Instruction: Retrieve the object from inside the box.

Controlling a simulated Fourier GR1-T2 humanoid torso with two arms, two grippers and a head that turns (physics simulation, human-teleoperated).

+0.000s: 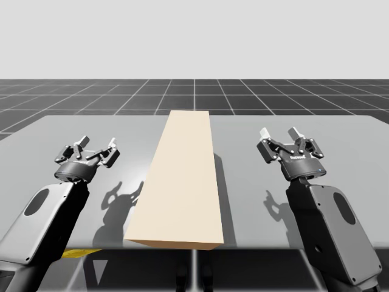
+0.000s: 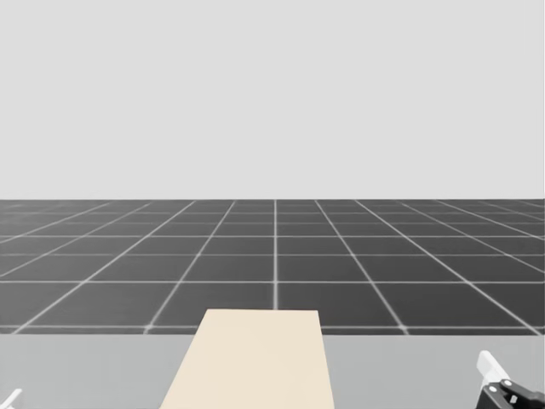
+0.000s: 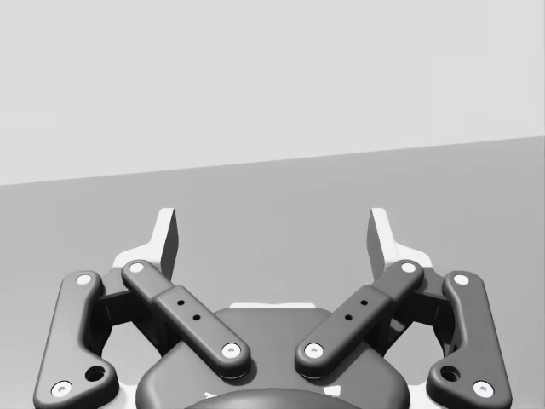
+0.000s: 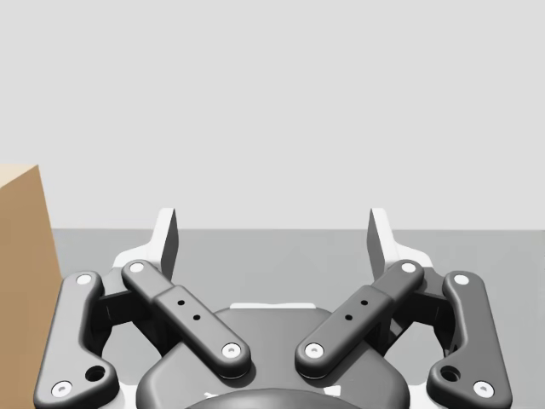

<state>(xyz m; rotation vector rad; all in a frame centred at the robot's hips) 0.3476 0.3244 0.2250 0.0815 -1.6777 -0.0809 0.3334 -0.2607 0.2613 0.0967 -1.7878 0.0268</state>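
A long closed tan box (image 1: 182, 182) lies down the middle of the grey table (image 1: 340, 146), running from the front edge toward the back; its far end also shows in the head view as the tan box (image 2: 251, 362). Whatever it holds is hidden. My left gripper (image 1: 96, 148) hovers open to the left of the box, nothing between its fingers (image 3: 162, 243). My right gripper (image 1: 279, 135) hovers open to the right of the box, also empty. In the right wrist view the tan box (image 4: 21, 281) stands beside my right gripper (image 4: 272, 237).
The grey table (image 2: 409, 371) ends at a dark gridded floor (image 2: 272, 256) beyond its back edge. Bare table surface lies on both sides of the box.
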